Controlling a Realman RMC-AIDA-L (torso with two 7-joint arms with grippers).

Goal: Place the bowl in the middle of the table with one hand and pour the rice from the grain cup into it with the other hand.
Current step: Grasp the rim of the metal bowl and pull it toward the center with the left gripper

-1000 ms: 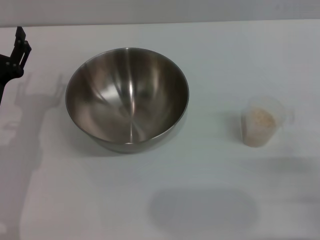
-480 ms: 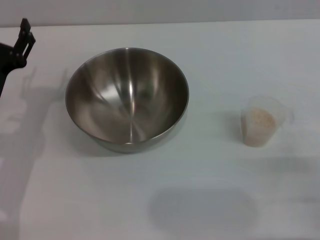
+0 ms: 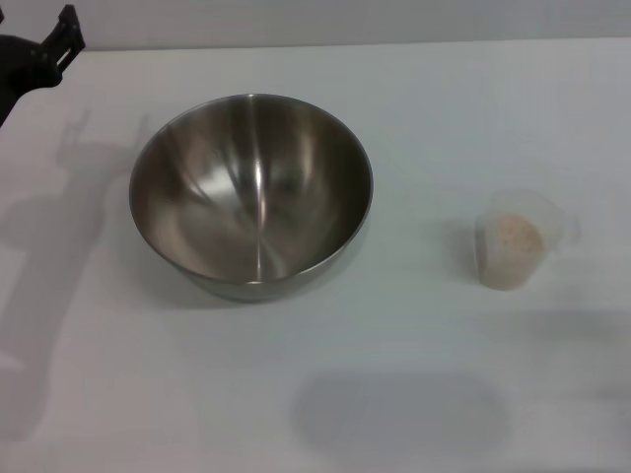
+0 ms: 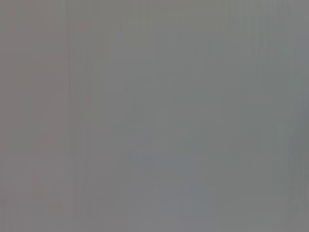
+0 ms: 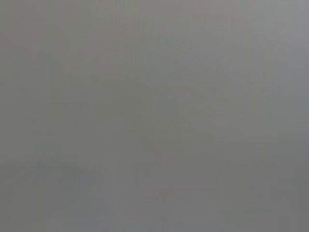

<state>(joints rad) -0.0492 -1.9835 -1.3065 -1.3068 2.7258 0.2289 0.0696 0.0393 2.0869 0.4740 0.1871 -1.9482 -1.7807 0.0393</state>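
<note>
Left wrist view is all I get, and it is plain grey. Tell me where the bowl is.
Observer: The head view shows the bowl upright on the table, a little to the robot's left of the middle, with nothing in it.
Operator: Now give me the cup.
Observer: The cup stands upright to the robot's right of the bowl, well apart from it, with the rice inside.
Operator: Report the arms.
Observer: The left gripper is at the table's far left corner, clear of the bowl. The right gripper is not in view.
</note>
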